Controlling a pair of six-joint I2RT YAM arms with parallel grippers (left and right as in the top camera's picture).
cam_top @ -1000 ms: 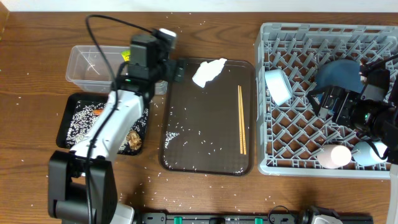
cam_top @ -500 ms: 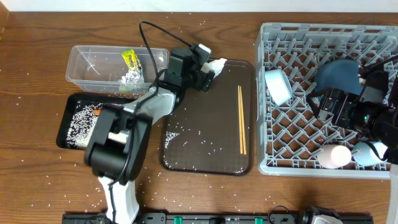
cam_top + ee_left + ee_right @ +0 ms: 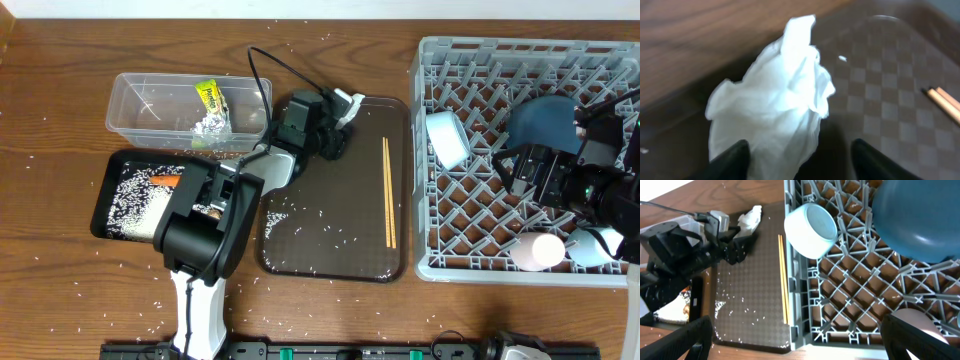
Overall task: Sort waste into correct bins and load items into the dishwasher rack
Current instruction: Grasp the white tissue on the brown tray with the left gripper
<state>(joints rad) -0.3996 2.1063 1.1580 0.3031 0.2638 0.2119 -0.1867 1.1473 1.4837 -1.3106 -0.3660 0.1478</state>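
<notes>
White tissue at the middle of the far edge of the dark brown serving tray, crumpled lengthwise directly ahead of the nearer left end effector, whose half-spread fingers flank its base unpinched; right end effector, wide, over the dishwasher rack.

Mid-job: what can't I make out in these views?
- Left wrist: blurred; whether the left tool touches the tissue is unclear.
- Overhead: left tool covers most of the tissue.
- Overhead: left arm hides part of the black tray.
- Overhead: right arm partly covers the light blue cup.
</notes>
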